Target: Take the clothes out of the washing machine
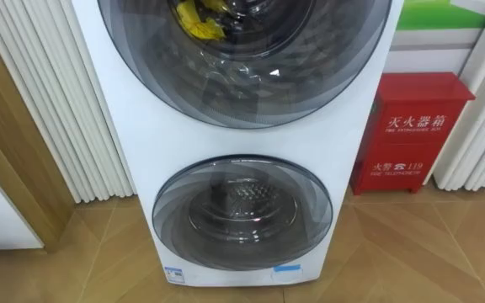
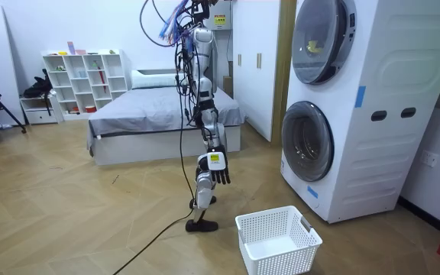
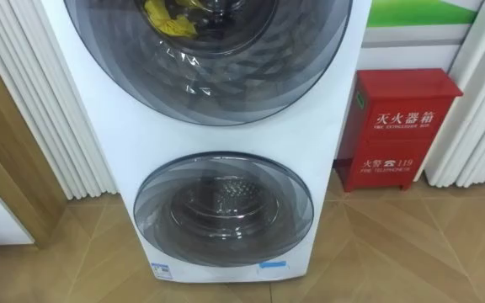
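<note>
White lettering [image 1: 409,124] on red cabinet [image 1: 446,94]

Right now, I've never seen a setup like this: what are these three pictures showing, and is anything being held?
A two-legged humanoid robot stands facing a stacked washing machine. Two pictures come from cameras in its head, looking down at the machine's front; the third is from a camera across the room. A yellow cloth lies behind the shut upper door; the lower drum looks empty. A white basket waits on the floor, and a red box stands beside the machine. Its right robot hand hangs relaxed, holding nothing.
</note>
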